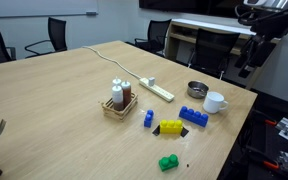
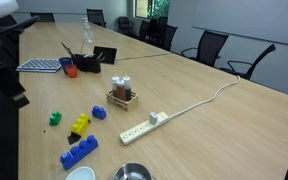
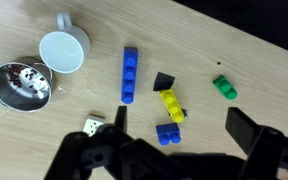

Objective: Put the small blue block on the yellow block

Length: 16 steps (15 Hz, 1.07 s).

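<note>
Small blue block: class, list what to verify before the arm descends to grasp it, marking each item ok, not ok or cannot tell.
1. Gripper open and empty: ok.
2. Small blue block uncovered on the table: ok.
3. Yellow block with bare studded top: ok.
4. Gripper low enough to grasp: not ok; both exterior views show it high above the table.
5. Room for a finger between small blue block and yellow block: cannot tell.
6. Long blue brick and green brick apart from both: ok.
</note>
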Each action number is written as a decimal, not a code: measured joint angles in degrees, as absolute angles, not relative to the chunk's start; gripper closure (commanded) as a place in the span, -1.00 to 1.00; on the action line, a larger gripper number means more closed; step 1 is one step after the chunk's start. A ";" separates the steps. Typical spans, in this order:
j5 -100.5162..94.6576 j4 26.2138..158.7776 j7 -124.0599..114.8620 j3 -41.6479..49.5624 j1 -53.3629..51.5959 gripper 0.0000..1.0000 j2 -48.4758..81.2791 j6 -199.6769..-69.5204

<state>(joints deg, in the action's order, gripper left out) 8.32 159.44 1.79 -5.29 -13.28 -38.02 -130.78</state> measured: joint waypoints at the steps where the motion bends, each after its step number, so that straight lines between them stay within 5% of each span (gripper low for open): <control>1: 8.17 159.00 1.82 -5.33 -13.28 -1.00 -36.98 -131.99; 12: -0.03 139.86 1.86 -9.15 -13.21 -1.00 -2.52 -146.92; 16: -0.03 140.32 1.85 -9.15 -13.13 -1.00 -4.12 -146.74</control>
<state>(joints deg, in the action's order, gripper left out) -0.03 140.32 1.85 -9.15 -13.13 -4.12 -146.74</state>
